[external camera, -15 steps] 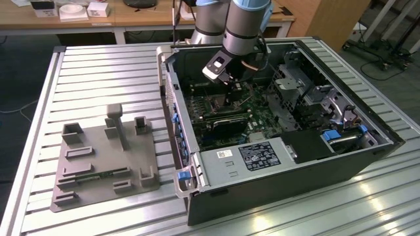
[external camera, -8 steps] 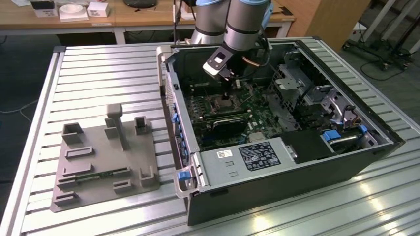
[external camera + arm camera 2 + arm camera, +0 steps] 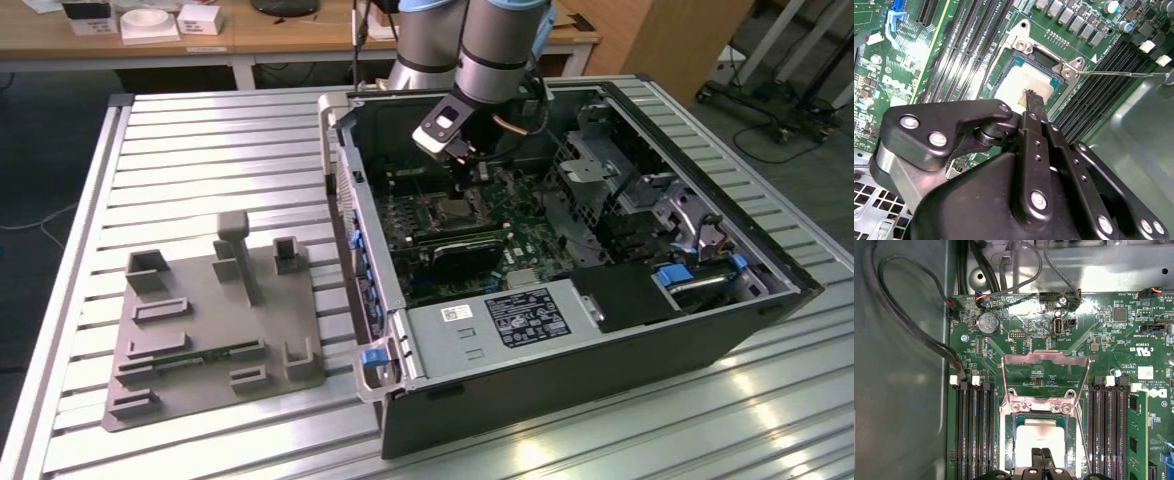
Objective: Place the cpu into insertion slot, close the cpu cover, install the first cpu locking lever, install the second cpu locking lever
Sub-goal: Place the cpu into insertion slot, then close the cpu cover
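— Exterior view, item one?
— One computer case (image 3: 694,335), side open, on the slatted counter (image 3: 200,140); arm (image 3: 494,50) reaches inside over the motherboard (image 3: 530,238).
— State of jaws?
— Clenched, tips together, nothing between them, at the top face of the cpu (image 3: 1039,436) in both wrist views; contact cannot be told.
— Location of cpu?
— Lying flat in the insertion slot (image 3: 1013,426).
— And the cpu cover (image 3: 1046,359)?
— Swung up, open, standing clear of the slot; memory slots (image 3: 974,430) on either side.

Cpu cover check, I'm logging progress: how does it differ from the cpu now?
The cpu is a solid pale square lying flat in the insertion slot; the cpu cover is a hollow frame, swung open, motherboard showing through its middle. Both are square and silvery.
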You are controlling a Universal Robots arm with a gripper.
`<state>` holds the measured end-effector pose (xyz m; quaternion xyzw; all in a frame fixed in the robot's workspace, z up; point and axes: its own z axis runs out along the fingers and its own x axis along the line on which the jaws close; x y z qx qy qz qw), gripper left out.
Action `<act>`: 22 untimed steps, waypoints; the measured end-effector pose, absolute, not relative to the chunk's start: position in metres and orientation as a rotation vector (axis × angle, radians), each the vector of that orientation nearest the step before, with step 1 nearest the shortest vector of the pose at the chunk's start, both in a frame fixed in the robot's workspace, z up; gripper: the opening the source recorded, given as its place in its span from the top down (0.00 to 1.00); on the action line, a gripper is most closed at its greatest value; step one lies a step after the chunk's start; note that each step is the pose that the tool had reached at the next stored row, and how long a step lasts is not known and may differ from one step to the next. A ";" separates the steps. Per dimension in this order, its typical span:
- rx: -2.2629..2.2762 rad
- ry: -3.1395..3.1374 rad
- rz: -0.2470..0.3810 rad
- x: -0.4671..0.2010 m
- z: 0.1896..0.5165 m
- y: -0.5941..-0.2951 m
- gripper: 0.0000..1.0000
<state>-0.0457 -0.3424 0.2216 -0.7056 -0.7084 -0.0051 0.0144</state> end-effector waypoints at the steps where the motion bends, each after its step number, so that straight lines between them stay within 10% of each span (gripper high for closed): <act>1: -2.197 -2.205 -0.016 -0.046 0.222 -0.342 0.90; 22: -2.197 -2.205 -0.016 -0.046 0.228 -0.342 0.90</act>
